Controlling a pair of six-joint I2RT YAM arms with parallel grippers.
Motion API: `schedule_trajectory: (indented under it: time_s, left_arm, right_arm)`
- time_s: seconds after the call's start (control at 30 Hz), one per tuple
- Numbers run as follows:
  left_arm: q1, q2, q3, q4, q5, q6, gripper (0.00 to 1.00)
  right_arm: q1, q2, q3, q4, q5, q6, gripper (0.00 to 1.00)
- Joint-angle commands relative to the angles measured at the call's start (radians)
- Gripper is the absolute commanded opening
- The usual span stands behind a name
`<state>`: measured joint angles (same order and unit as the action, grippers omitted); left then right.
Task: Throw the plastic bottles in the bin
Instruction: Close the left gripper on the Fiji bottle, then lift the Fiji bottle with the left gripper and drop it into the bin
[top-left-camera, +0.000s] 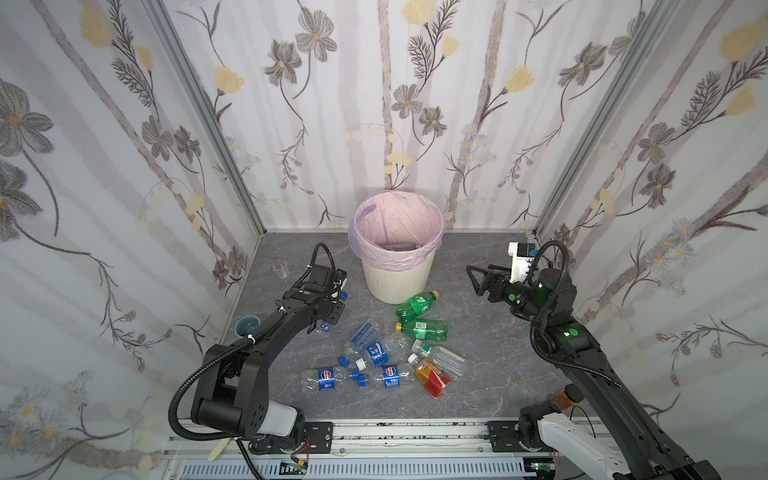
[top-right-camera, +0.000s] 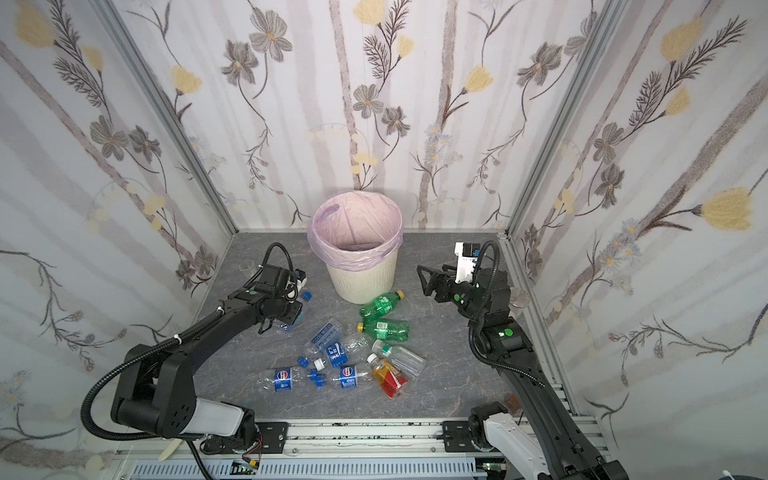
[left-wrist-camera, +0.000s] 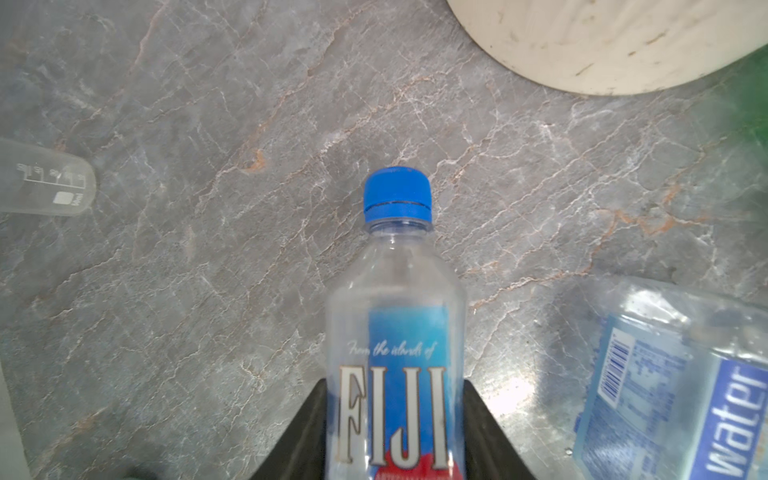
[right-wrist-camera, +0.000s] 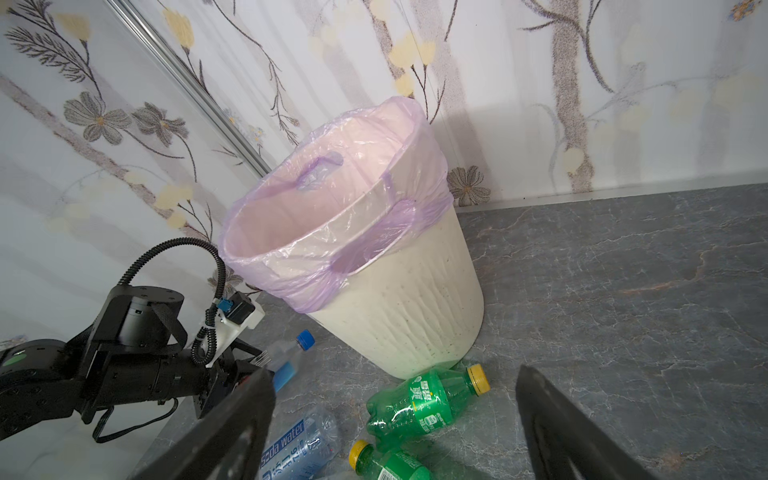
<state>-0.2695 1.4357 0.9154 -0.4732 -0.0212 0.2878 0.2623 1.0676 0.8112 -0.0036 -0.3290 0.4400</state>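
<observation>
Left jaws are clamped on a clear water bottle (left-wrist-camera: 395, 332) with a blue cap and blue label. The left wrist view shows me a black finger (left-wrist-camera: 299, 449) pressed to each side of its body. Right jaws stand wide apart with nothing between them. They hang over the counter (top-left-camera: 478, 386) at centre right of both top views, aimed toward the bin (top-left-camera: 395, 282).

That bin, cream with a pink bag folded over its rim, stands upright at upper centre of the grey marble counter, close to the back wall. The held bottle is left of centre, near the bin's foot, with its cap pointing that way.

Just below the bin a green bottle (top-left-camera: 417, 304) with a yellow cap lies on its side, and a second green bottle (top-left-camera: 422, 328) lies just beneath it. Lower centre holds a loose heap, all lying down: several clear bottles with blue labels (top-left-camera: 326, 379), a clear bottle with a white cap (top-left-camera: 440, 358) and an orange-red labelled bottle (top-left-camera: 432, 377).

A brown jar (top-left-camera: 563, 397) peeks out behind the right arm at lower right. A grey-blue cup (top-left-camera: 248, 325) sits by the left wall, and a small clear cup (top-left-camera: 281, 268) stands farther up that edge.
</observation>
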Motion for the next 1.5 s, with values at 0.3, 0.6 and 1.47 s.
schedule_trajectory:
  time_s: [0.3,0.6,1.47]
  left_arm:
    - [0.002,0.132,0.006,0.010,-0.008,-0.024,0.50]
    - [0.003,0.139,0.002,-0.018,-0.015,-0.042,0.68]
    - [0.077,-0.116,0.150,-0.083,-0.020,-0.093,0.45]
  right_arm:
    - [0.003,-0.015,-0.003,0.015,-0.014,0.015,0.91]
    - [0.002,-0.028,-0.014,0.007,-0.004,0.007,0.91]
    - [0.002,0.015,-0.010,-0.030,0.061,-0.031,0.91]
